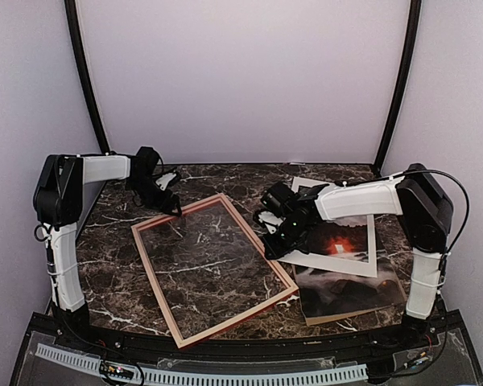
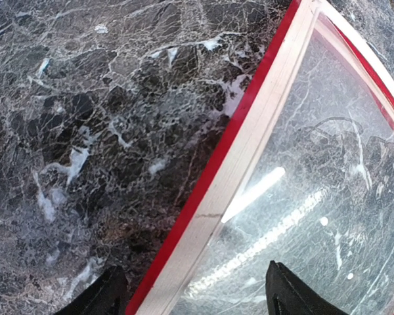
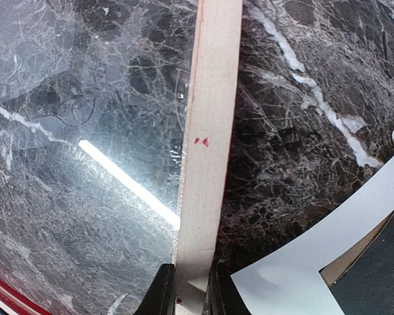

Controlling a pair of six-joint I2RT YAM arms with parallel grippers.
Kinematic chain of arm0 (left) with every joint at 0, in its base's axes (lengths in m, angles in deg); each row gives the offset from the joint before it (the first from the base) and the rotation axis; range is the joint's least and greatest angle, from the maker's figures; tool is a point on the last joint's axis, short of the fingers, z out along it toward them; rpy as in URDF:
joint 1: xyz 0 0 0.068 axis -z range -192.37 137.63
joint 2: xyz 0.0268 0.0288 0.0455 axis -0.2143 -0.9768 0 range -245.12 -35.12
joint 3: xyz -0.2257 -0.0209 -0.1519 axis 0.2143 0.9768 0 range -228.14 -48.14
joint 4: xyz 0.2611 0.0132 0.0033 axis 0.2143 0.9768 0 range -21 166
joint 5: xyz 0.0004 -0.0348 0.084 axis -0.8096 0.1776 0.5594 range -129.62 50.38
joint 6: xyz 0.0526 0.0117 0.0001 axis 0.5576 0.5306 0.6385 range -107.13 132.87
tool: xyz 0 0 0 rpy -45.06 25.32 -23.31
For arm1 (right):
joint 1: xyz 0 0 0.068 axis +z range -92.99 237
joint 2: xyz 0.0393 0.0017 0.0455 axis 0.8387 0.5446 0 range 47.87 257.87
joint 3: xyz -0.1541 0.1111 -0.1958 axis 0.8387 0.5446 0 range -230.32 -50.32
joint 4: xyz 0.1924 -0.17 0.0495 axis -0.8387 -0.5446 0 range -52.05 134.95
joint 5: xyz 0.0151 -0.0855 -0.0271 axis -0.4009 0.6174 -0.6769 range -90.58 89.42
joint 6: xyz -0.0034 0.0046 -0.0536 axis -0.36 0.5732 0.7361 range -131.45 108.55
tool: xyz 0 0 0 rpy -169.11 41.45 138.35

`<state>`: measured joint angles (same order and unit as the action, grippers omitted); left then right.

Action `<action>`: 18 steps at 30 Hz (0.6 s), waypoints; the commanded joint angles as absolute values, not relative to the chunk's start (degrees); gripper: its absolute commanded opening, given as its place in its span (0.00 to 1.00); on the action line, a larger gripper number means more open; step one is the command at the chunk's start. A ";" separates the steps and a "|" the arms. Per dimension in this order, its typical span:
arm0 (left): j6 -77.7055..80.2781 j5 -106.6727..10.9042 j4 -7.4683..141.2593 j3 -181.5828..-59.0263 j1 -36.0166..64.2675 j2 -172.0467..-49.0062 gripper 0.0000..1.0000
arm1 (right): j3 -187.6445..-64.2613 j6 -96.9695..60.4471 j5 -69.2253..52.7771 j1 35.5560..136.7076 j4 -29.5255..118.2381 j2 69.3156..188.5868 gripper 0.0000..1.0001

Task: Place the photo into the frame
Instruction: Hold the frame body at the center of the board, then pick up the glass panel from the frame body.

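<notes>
Pale wood faces up: the frame (image 1: 237,317) lies face-down on the marble counter (image 1: 113,265). The right end effector (image 3: 192,292) pinches one thin rail tight. The left end effector (image 2: 197,298) stands wide open astride a corner rail, holding nothing. A one-sided lift could twist or slip. Just outboard of the right end effector, a white mat (image 1: 338,264) covers the photo (image 1: 350,291) and would have to come off first.

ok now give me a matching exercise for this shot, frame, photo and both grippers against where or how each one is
1 frame
2 photo
3 left gripper
4 right gripper

a open, straddling a frame rail
b shut on a frame rail
c flat on the table, pale back up
d partly under the white mat

Pairs: 1-c, 2-d, 3-a, 4-b
</notes>
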<state>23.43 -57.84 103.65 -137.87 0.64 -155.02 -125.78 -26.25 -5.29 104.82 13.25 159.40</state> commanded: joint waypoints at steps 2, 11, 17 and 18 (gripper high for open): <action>27.26 -57.94 104.86 -137.21 0.10 -152.87 0.75 | -124.41 -24.15 -5.38 104.29 11.70 158.92 0.08; 28.40 -60.56 102.92 -135.59 -2.78 -152.41 0.75 | -124.15 -24.12 -6.20 104.36 12.25 159.48 0.08; 28.50 -62.18 102.79 -135.68 -3.23 -154.34 0.75 | -124.15 -24.17 -6.98 104.26 12.79 159.82 0.08; 28.55 -62.20 102.87 -135.64 -3.23 -154.68 0.74 | -124.03 -24.25 -7.14 104.35 12.93 159.83 0.08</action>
